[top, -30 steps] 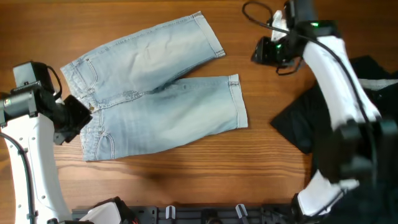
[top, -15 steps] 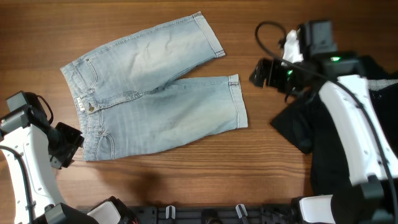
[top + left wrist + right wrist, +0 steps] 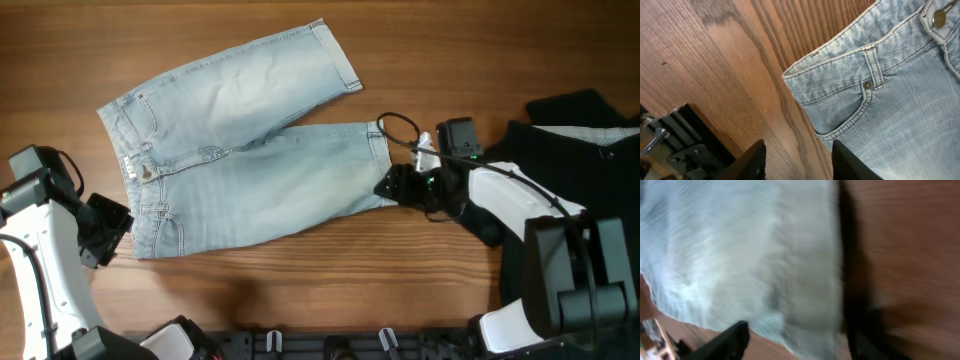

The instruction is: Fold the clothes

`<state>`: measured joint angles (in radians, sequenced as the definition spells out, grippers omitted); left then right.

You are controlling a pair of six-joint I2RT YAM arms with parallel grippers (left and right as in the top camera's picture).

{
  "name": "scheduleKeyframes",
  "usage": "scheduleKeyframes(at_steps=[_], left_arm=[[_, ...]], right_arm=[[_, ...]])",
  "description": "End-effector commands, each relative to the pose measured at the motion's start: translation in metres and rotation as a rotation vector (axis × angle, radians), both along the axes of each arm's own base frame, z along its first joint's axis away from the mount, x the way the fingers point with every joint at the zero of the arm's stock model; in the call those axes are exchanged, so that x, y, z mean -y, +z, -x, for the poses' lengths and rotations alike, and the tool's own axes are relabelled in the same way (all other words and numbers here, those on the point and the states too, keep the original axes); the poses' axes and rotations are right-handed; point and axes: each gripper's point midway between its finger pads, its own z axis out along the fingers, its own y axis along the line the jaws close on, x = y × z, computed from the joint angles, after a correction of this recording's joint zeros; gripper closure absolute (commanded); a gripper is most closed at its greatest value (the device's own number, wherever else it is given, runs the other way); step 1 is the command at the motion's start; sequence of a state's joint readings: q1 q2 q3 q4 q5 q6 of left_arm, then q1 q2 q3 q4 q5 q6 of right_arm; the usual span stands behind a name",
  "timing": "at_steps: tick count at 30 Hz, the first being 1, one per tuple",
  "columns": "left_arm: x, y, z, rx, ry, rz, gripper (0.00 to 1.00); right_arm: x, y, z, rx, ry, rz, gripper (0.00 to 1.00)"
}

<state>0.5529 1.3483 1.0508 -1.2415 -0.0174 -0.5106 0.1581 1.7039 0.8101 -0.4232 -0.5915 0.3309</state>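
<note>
The light-blue denim shorts lie flat on the wooden table, waistband to the left, both cuffed legs pointing right. My left gripper is open, just left of the waistband's near corner; the left wrist view shows its fingers over bare wood beside the front pocket. My right gripper is open at the cuff of the near leg; the right wrist view is blurred and shows its fingers straddling the cuffed hem.
A black fabric garment lies at the right edge, under my right arm. A black rail runs along the near table edge. Bare wood shows in front of the shorts.
My right arm swung down and left from the back right to the near leg's cuff. My left arm pulled back off the waistband to its left and has since held still.
</note>
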Motion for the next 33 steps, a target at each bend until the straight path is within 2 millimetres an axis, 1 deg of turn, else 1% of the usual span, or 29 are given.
scheduleKeyframes(at_steps=[1, 2, 3, 5, 7, 9, 11, 13, 15, 17, 19, 21, 24, 26, 29, 31, 33], left_arm=[[-0.002, 0.000, 0.002, 0.001, -0.004, -0.012, 0.57], [-0.002, 0.000, 0.002, 0.000, -0.009, -0.013, 0.58], [-0.002, 0.000, 0.002, 0.000, -0.025, -0.012, 0.58], [-0.002, 0.000, 0.002, -0.001, -0.029, -0.012, 0.58], [-0.001, 0.000, 0.001, 0.004, -0.030, -0.006, 0.57], [0.002, 0.000, -0.002, 0.018, -0.056, 0.012, 0.58], [0.005, 0.000, -0.004, 0.031, -0.073, 0.029, 0.57], [0.007, -0.002, -0.003, 0.029, -0.066, 0.039, 0.52], [0.010, -0.009, 0.002, 0.014, -0.018, 0.051, 0.47], [0.010, -0.024, 0.004, 0.014, 0.008, 0.051, 0.39], [0.007, -0.043, 0.006, 0.024, 0.029, 0.050, 0.36], [0.008, -0.058, 0.011, 0.021, 0.043, 0.069, 0.34], [0.012, -0.078, 0.014, 0.015, 0.035, 0.098, 0.34], [0.013, -0.087, 0.015, 0.018, 0.035, 0.099, 0.34], [0.014, -0.107, 0.016, 0.027, 0.035, 0.092, 0.34], [0.015, -0.118, 0.017, 0.030, 0.035, 0.090, 0.36], [0.014, -0.121, 0.014, 0.037, 0.035, 0.091, 0.41]], right_arm=[[-0.008, -0.008, 0.004, 0.000, 0.034, -0.007, 0.54], [-0.007, -0.008, 0.004, 0.000, 0.034, -0.007, 0.66], [-0.007, -0.008, 0.004, 0.002, 0.036, -0.006, 0.75], [-0.008, -0.006, 0.002, 0.005, 0.036, -0.006, 0.91], [-0.007, 0.006, -0.002, 0.006, 0.031, -0.006, 0.95], [-0.006, 0.023, -0.011, 0.032, 0.025, -0.006, 0.95], [-0.004, 0.044, -0.024, 0.083, 0.015, 0.012, 0.95], [-0.005, 0.063, -0.034, 0.123, 0.010, 0.007, 0.95], [-0.006, 0.073, -0.040, 0.129, -0.010, 0.003, 0.95], [-0.006, 0.075, -0.041, 0.122, -0.028, -0.001, 0.95], [-0.006, 0.074, -0.039, 0.114, -0.027, 0.000, 0.95], [-0.005, 0.074, -0.038, 0.108, -0.027, 0.002, 0.95], [-0.006, 0.074, -0.039, 0.111, -0.028, 0.001, 0.95], [-0.004, 0.073, -0.040, 0.116, -0.034, 0.011, 0.95], [-0.003, 0.072, -0.041, 0.117, -0.037, 0.021, 0.93], [-0.003, 0.072, -0.041, 0.116, -0.037, 0.021, 0.92], [-0.002, 0.072, -0.040, 0.113, -0.037, 0.022, 0.92]])
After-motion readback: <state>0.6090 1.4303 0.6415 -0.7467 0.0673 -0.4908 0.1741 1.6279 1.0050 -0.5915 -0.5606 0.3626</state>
